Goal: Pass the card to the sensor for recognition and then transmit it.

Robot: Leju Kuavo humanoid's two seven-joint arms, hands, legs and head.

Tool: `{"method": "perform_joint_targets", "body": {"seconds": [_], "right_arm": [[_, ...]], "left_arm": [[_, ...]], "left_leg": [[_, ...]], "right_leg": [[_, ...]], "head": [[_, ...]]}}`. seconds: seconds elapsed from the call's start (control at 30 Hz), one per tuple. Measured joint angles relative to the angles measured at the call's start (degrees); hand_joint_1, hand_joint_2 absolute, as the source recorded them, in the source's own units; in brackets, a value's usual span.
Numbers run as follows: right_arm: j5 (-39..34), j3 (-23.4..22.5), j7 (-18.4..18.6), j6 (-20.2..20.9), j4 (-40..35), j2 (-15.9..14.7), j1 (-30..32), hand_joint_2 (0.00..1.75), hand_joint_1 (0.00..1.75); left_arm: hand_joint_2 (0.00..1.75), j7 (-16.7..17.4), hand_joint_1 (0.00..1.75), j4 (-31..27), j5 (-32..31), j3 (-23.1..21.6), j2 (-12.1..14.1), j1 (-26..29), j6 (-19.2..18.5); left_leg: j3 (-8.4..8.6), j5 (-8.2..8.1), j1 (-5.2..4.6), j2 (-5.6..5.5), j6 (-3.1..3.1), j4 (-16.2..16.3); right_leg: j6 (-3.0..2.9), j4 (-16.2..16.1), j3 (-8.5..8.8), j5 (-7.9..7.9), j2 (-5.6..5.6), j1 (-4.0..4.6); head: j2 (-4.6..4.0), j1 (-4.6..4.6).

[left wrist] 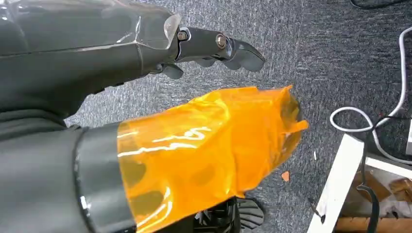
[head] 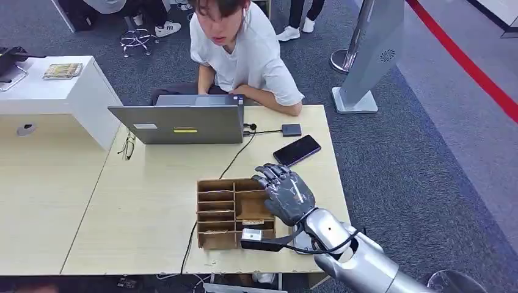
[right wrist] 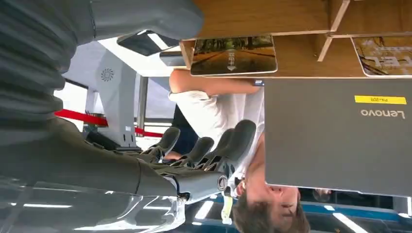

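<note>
- My right robot hand (head: pixel 286 194) hovers over the right side of the wooden organizer (head: pixel 235 212) near the front right corner of the bench (head: pixel 146 201). Fingers are spread and gently curled, and I see nothing held in them.
- In the right wrist view the fingers (right wrist: pixel 228 143) hang apart in free air, with the laptop (right wrist: pixel 340 136) lid and the seated person (right wrist: pixel 228 111) beyond them.
- The card (right wrist: pixel 234 55) stands upright in a compartment of the organizer, picture side showing. A second printed card (right wrist: pixel 384 56) sits in the neighbouring compartment, behind a divider. I cannot tell which of the two is the one wanted.
- Judgement: the divided slots keep the cards separate and upright so a fingertip can reach one at a time. My hand is poised above for that pick, which is not yet made.
- My left robot hand (left wrist: pixel 145 97) hangs beside the bench over grey carpet. Thumb wrapped in orange film, fingers (left wrist: pixel 228 46) stretched out, holding nothing.
- A small dark square box (head: pixel 291 129) near the bench's far right corner, cabled toward the laptop (head: pixel 183 122), may be the sensor; I cannot confirm it. A phone (head: pixel 297 150) lies between it and the organizer.
- Risk, as I judge it: a thin card leaning against wood gives little edge to pinch.
</note>
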Motion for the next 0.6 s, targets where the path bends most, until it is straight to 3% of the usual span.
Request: {"method": "perform_joint_targets", "body": {"seconds": [0.17, 0.5, 0.6], "right_arm": [[-0.02, 0.0, 0.0, 0.02, 0.35, 0.0, -0.01, 1.75, 0.45], [-0.07, -0.15, 0.02, 0.2, 1.59, 0.09, -0.34, 1.75, 0.65], [-0.07, -0.15, 0.02, 0.22, 1.99, 0.13, -0.57, 1.75, 0.63]], "left_arm": [[0.0, 0.02, 0.0, 0.0, -0.11, 0.0, -0.04, -0.06, 0.0], [0.0, 0.22, 0.0, 0.0, -0.42, 0.0, -0.11, -0.18, 0.0], [0.0, 0.31, 0.0, 0.0, -0.44, 0.0, -0.15, -0.29, 0.0]], "left_leg": [[0.0, 0.0, 0.0, 0.0, 0.0, 0.0], [0.0, 0.0, 0.0, 0.0, 0.0, 0.0], [0.0, 0.0, 0.0, 0.0, 0.0, 0.0]], "right_leg": [[0.0, 0.0, 0.0, 0.0, 0.0, 0.0], [0.0, 0.0, 0.01, 0.0, 0.0, 0.0], [0.0, 0.0, 0.01, 0.0, -0.01, 0.0]], "head": [[0.0, 0.0], [0.0, 0.0], [0.0, 0.0]]}}
